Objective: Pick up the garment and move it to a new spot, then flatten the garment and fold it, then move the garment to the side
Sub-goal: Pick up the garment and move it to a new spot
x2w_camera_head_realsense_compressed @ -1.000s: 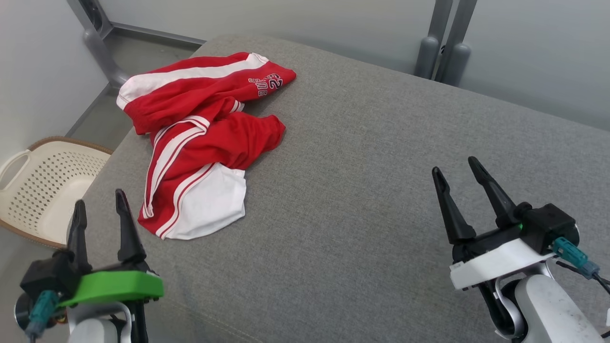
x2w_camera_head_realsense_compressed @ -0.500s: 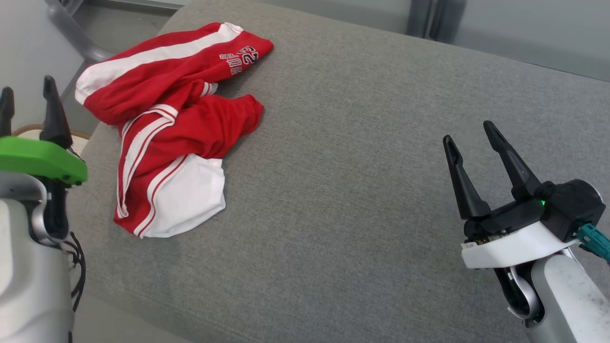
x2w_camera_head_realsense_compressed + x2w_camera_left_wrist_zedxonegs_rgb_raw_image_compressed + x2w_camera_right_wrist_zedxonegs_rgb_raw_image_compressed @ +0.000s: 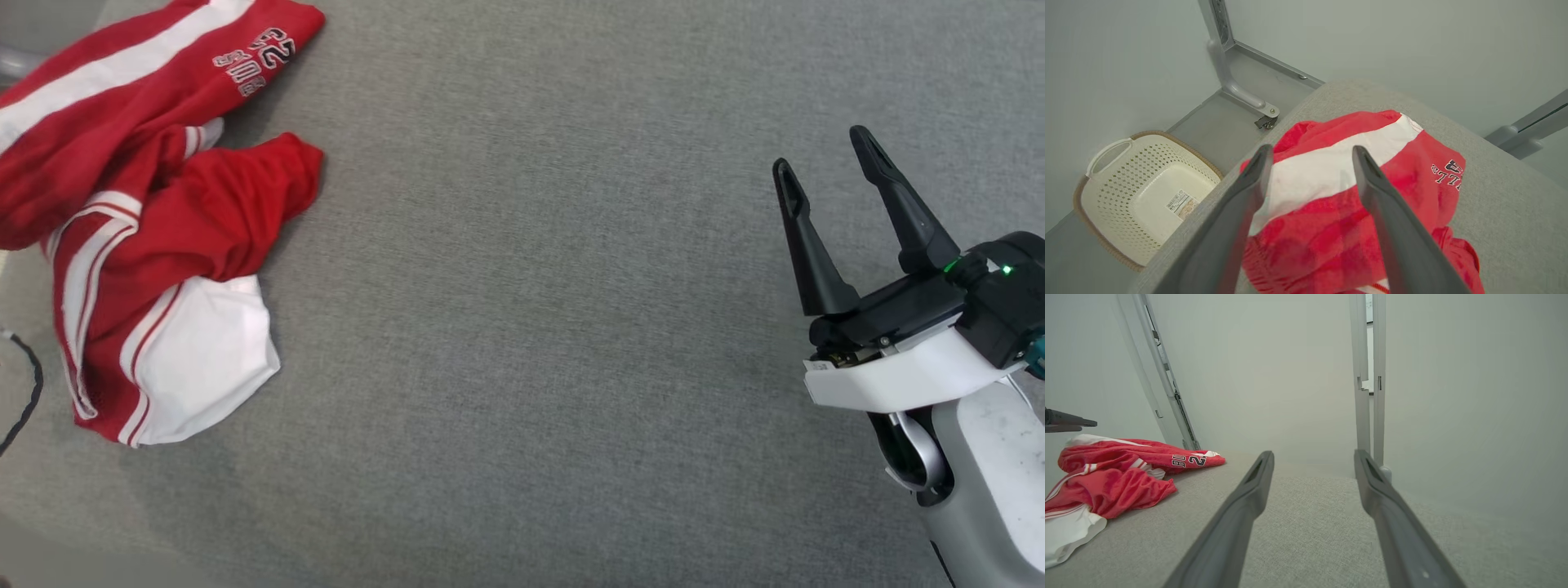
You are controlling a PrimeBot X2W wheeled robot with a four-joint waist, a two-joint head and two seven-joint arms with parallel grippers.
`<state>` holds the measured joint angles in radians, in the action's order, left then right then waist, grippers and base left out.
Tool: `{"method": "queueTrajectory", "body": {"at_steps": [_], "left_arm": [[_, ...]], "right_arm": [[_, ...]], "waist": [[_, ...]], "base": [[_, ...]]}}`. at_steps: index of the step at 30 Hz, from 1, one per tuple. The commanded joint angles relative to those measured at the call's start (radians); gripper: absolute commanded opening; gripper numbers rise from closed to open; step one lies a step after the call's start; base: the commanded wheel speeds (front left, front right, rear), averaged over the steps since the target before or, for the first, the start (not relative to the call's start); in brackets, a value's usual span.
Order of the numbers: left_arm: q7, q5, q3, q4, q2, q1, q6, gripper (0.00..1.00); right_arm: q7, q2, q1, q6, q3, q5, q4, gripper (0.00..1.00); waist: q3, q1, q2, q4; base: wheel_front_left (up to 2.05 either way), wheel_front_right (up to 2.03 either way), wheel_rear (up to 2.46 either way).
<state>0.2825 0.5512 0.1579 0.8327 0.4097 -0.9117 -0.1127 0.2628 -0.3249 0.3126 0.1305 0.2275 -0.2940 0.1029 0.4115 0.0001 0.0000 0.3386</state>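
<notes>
The grey cushion [image 3: 531,343] spreads wide, and the red-and-white garment [image 3: 163,220] lies crumpled along its left edge, its long axis running near to far. The left gripper [image 3: 1311,150] hangs over the garment's far end, fingers spread wide and empty, framing the white stripe, so it looks the nearer arm. The right gripper [image 3: 821,149], equally wide and empty, sits well apart at the right.
</notes>
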Motion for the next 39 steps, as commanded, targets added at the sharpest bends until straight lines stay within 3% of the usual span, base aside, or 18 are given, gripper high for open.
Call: {"method": "queueTrajectory", "body": {"at_steps": [1,5,12,13,14,27,39], "left_arm": [[0.044,0.004,-0.004,0.043,0.023,-0.023,-0.003,1.0],[0.112,-0.016,-0.028,0.135,0.064,-0.034,0.002,1.0],[0.137,-0.003,-0.046,0.233,0.077,-0.042,-0.009,0.99],[0.135,-0.005,-0.052,0.241,0.078,-0.042,-0.011,0.43],[0.123,-0.008,-0.058,0.243,0.08,-0.043,-0.012,0.02],[-0.066,-0.033,-0.169,0.204,0.133,-0.076,-0.018,0.0],[-0.041,0.036,-0.425,-0.108,0.105,-0.124,-0.018,0.0]], "right_arm": [[0.003,-0.004,0.022,0.0,0.003,-0.001,0.004,1.0],[0.003,-0.002,0.038,0.0,0.007,-0.007,-0.001,1.0],[0.003,0.004,0.037,0.0,0.003,-0.011,-0.015,1.0],[0.003,0.006,0.034,0.0,0.004,-0.012,-0.018,1.0],[0.003,0.006,0.032,0.0,0.004,-0.012,-0.02,1.0],[0.003,0.05,-0.019,0.0,0.026,-0.03,-0.054,1.0],[0.003,0.119,-0.085,0.0,0.024,-0.061,-0.065,1.0]], "waist": [[0.085,-0.0001,0.0,-0.091],[0.102,-0.0001,0.0,-0.122],[0.098,-0.0001,0.0,-0.141],[0.095,-0.0001,0.0,-0.142],[0.092,-0.0001,0.0,-0.141],[-0.055,-0.0001,0.0,-0.134],[-0.219,-0.0001,0.0,-0.197]], "base": [[0.0,0.0,0.0],[0.0,0.0,0.0],[0.0,0.0,0.0],[0.0,0.0,0.0],[0.0,0.0,0.0],[0.0,0.0,0.0],[0.0,0.0,0.0]]}}
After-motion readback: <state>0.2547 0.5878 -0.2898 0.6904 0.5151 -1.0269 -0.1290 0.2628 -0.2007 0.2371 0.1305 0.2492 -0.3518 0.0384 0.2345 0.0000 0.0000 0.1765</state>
